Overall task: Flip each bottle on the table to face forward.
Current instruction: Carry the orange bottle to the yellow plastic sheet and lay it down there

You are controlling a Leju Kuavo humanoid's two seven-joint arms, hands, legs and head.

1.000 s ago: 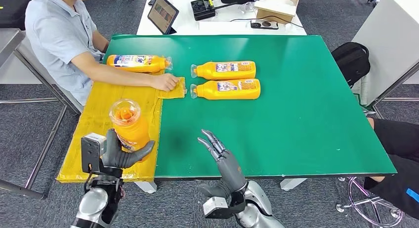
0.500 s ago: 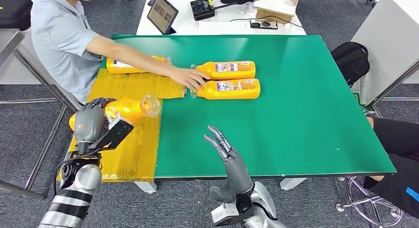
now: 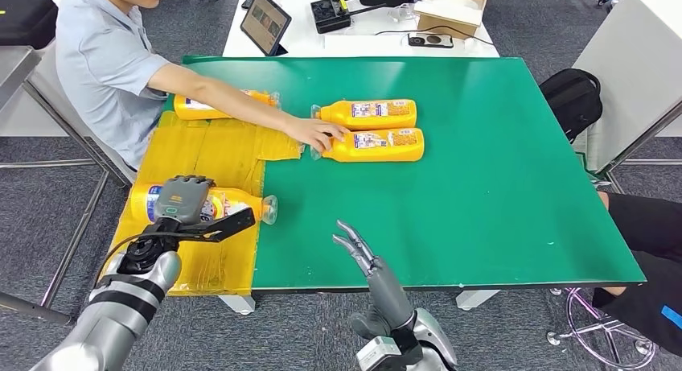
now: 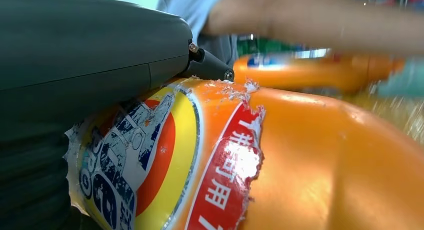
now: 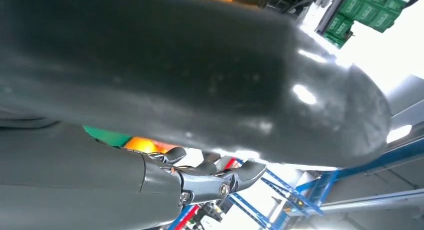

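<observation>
Fingers of the left hand (image 3: 183, 200) are wrapped over an orange detergent bottle (image 3: 233, 204), which is laid on its side on the yellow mat (image 3: 211, 150), cap end toward the green table (image 3: 482, 186); half a second ago it was held raised and tilted above the mat. In the left wrist view its torn label (image 4: 150, 155) is seen close up. The right hand (image 3: 362, 254) is held empty with fingers spread above the table's near edge, slightly higher than before. Beyond the left hand, a third bottle (image 3: 197, 107) is partly hidden by a person's arm (image 3: 217, 93). Farther off, two bottles (image 3: 370, 113) (image 3: 378, 145) lie side by side, the nearer one touched by the person's hand (image 3: 318, 133), as before.
</observation>
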